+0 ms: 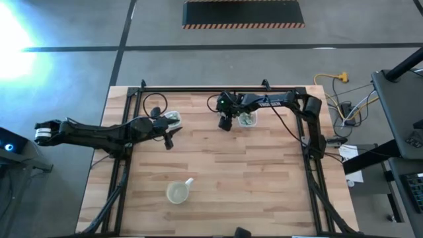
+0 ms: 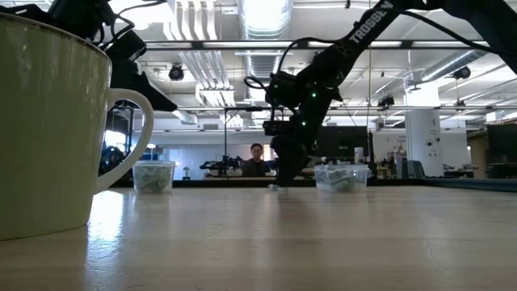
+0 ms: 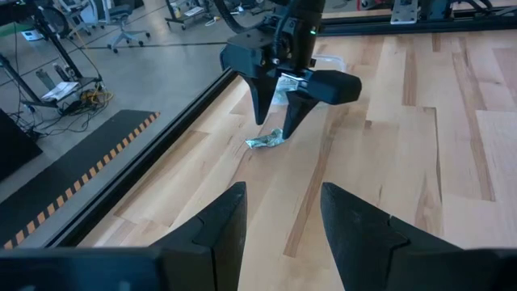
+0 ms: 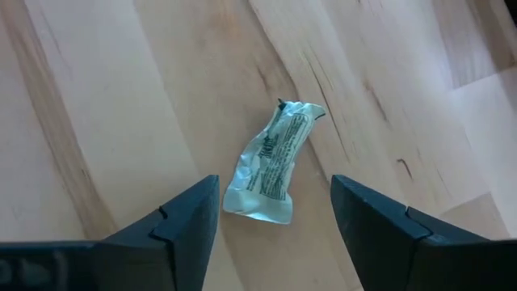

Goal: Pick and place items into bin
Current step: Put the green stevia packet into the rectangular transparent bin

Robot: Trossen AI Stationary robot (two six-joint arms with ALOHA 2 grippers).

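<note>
Wooden table (image 1: 264, 192), light planks, framed by dark rails.

Right arm (image 1: 284, 101): reaching in from the right along the far edge. Right gripper (image 4: 275, 214) pointed down at the tabletop, fingers spread apart, empty, straddling one item without touching it.

Left arm (image 1: 99, 134): reaching in from the left. Left gripper (image 3: 283, 214) above the left-centre of the table, fingers apart, holding nothing.

Yellowish cup (image 1: 178, 192) with handle: upright near the front edge, well apart from both grippers.

Clear container (image 1: 248, 119): just beside the right gripper, pale pieces inside. Second clear container (image 1: 173, 118): near the left gripper, likewise filled.

Item (image 4: 271, 162): small crinkled silvery-green packet, lying flat on bare wood between the right fingers, outside both containers.
</note>
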